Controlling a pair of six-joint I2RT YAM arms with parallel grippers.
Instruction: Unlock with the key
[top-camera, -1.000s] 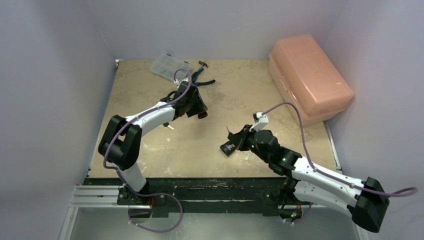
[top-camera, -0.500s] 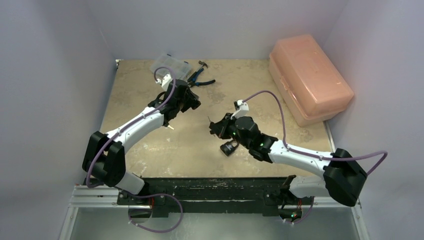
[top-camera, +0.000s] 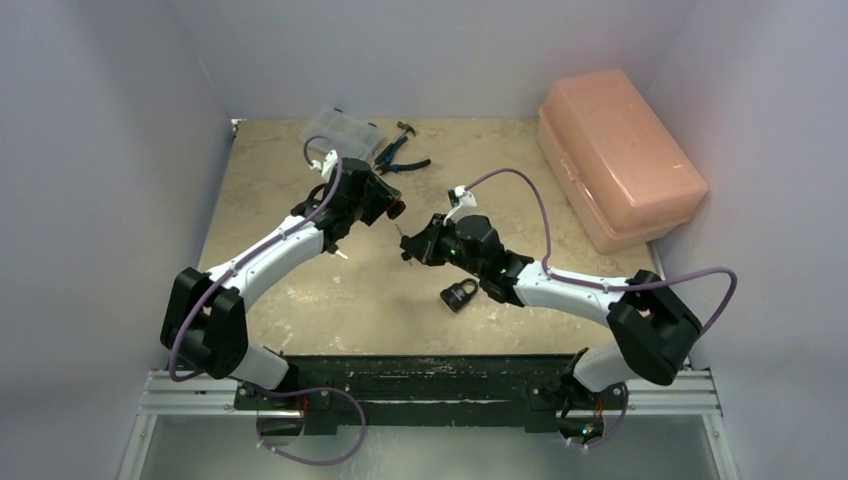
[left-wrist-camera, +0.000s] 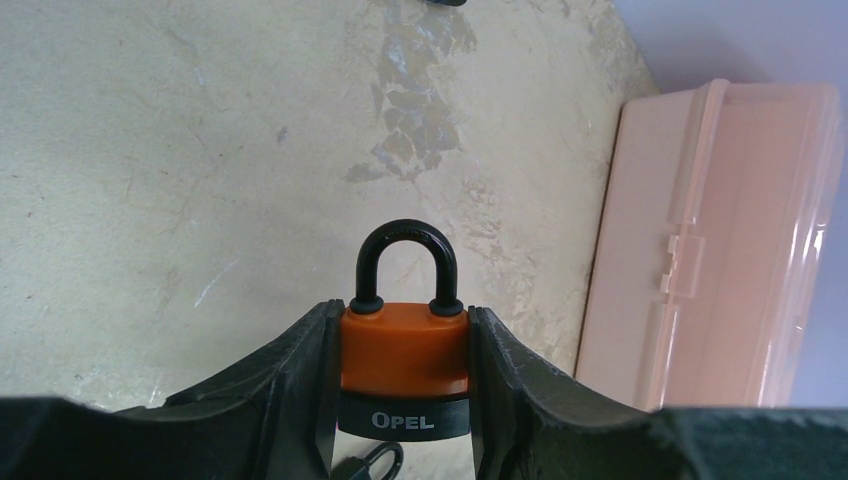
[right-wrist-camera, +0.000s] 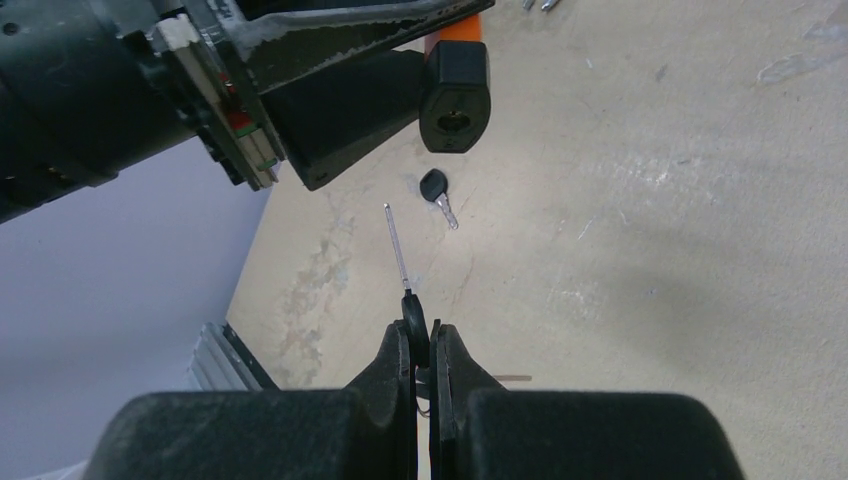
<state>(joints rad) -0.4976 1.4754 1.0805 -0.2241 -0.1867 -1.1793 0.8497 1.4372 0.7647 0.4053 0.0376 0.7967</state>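
My left gripper (left-wrist-camera: 404, 318) is shut on an orange padlock (left-wrist-camera: 404, 350) with a black shackle and a black "OPEL" base, held above the table. In the top view the padlock (top-camera: 396, 209) sits at the tip of the left gripper (top-camera: 388, 208). My right gripper (right-wrist-camera: 422, 338) is shut on the black head of a key (right-wrist-camera: 398, 245). The thin blade points up toward the padlock's base (right-wrist-camera: 455, 100), where the keyhole shows. A gap separates the blade tip from the keyhole. In the top view the right gripper (top-camera: 410, 247) is just right of and below the padlock.
A second, black padlock (top-camera: 459, 296) lies on the table near the front. A spare key (right-wrist-camera: 436, 190) lies on the table under the arms. A pink plastic case (top-camera: 620, 160) stands at the back right. A clear organiser box (top-camera: 340, 130) and pliers (top-camera: 402, 160) lie at the back.
My right arm has swung left and away from the black padlock on the table, bringing the key up close to the orange padlock. My left gripper has shifted a little back and turned.
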